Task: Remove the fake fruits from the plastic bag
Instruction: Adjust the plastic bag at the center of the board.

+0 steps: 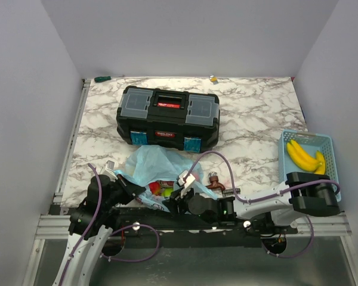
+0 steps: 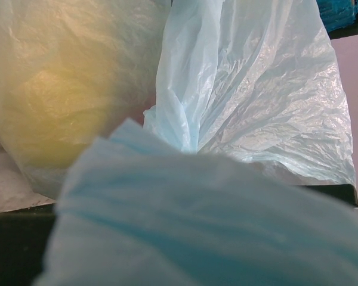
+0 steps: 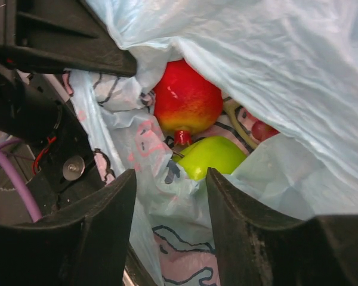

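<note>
Top view's evenly lit, soft light, hardly any shadows on the table (image 1: 256, 113). Left wrist: plastic bag (image 2: 268, 89) glares far right, near fold pure blur. Right wrist: red fruit (image 3: 187, 101) sharp, near fingers (image 3: 95, 232) dark, soft.

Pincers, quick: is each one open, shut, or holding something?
Left pincer: shut, pinching the plastic bag at its edge.
Right pincer: open, empty, aimed into the bag's mouth.

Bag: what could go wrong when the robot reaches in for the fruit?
The open right pincer has bag film bunched in front of it, so it might pinch plastic instead of fruit. The green fruit sits right against the red fruit; grabbing one could nudge the other deeper. Loose film overhanging them may snag its fingers.
</note>
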{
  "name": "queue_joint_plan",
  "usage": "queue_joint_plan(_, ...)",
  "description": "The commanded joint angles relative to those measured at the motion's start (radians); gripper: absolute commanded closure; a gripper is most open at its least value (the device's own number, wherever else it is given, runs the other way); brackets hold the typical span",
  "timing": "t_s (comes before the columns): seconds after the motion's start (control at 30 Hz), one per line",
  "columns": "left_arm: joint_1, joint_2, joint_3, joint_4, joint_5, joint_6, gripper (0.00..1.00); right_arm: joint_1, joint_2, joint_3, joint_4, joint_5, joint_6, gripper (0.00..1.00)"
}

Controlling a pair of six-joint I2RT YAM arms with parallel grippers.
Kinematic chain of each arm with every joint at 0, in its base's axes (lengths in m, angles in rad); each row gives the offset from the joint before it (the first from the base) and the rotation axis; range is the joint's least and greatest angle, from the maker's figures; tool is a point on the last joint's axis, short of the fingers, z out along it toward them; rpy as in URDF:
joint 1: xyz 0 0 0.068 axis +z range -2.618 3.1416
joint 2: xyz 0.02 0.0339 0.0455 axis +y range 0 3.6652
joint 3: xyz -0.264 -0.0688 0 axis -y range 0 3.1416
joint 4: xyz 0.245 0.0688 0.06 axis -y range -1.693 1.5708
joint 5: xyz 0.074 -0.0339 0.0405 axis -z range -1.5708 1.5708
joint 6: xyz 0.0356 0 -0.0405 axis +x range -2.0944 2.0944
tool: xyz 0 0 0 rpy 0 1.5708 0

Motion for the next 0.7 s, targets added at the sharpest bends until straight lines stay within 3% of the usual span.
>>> queue_joint_plan(0.0, 0.006, -0.034, -0.002, 0.008, 0.024, -0.007, 1.0, 0.034, 0.086, -0.055, -0.161, -0.041, 0.05, 0.44)
queue_joint_plan(0.13, 0.006, -0.03, 0.005, 0.007, 0.032, -0.002, 1.0, 0.035, 0.073, -0.055, -0.219, -0.008, 0.093, 0.43)
queue_joint_plan(0.23, 0.006, -0.032, 0.01, -0.003, 0.026, 0.002, 1.0, 0.036, 0.04, -0.045, -0.25, 0.026, 0.116, 0.37)
queue_joint_plan(0.37, 0.006, -0.039, 0.051, -0.049, -0.026, 0.004, 1.0, 0.033, 0.014, 0.064, -0.304, 0.108, 0.067, 0.33)
queue_joint_plan(0.67, 0.006, -0.032, 0.067, -0.068, -0.027, 0.01, 1.0, -0.065, 0.077, 0.255, -0.368, 0.048, -0.023, 0.41)
